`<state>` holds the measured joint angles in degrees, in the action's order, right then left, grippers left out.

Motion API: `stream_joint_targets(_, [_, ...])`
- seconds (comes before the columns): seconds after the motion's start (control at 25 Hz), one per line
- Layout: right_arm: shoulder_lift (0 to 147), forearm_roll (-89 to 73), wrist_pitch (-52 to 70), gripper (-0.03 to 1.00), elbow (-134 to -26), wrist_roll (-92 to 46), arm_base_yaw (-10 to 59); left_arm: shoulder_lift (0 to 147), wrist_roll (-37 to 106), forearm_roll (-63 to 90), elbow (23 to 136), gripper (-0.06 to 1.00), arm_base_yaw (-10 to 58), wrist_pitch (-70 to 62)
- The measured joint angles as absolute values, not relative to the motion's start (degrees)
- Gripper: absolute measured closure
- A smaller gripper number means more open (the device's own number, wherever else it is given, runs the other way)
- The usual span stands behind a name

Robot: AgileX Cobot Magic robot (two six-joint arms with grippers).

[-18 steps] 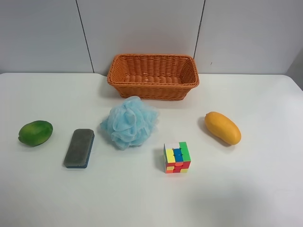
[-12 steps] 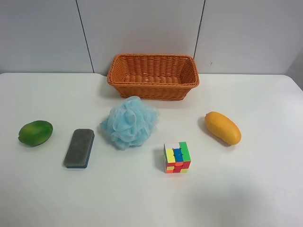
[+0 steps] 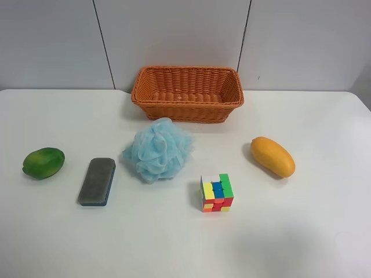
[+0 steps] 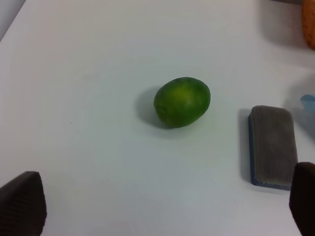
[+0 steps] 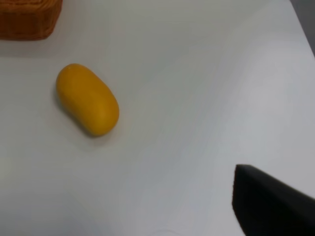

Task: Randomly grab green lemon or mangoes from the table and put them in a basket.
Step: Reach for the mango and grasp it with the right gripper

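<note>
Orange-brown wicker of the basket is cropped to one corner in the right wrist view, and of the right gripper only one dark finger shows, so open or closed cannot be told. Left gripper has both tips in view, spread wide and empty, with the green lemon lying free beside a grey eraser; only the exterior high view shows the blue mesh pouf whole, and the colour cube. Mangoes rest apart from the basket on the white table, grey panelled wall behind.
</note>
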<state>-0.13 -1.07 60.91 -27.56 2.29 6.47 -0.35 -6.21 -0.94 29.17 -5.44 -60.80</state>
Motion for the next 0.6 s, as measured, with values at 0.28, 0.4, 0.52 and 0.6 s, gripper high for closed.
stream_joint_targets(0.28, [2.86, -0.92, 60.91, -0.02, -28.21, 2.29, 6.47, -0.35, -6.21, -0.94, 29.17, -0.05, -5.44, -60.8])
stream_joint_targets(0.4, [10.13, 0.99, 60.91, -0.02, -32.2, 2.29, 6.47, -0.35, -6.21, -0.94, 29.17, -0.05, -5.44, -60.8])
stream_joint_targets(0.52, [19.26, 3.82, 60.84, -0.02, -38.85, 2.29, 6.47, -0.35, -6.21, -0.94, 29.17, -0.05, -5.44, -60.8])
stream_joint_targets(0.6, [26.04, 4.49, 60.66, -0.02, -43.89, 1.32, 6.47, -0.35, -6.21, -0.94, 29.17, -0.05, -5.44, -60.8])
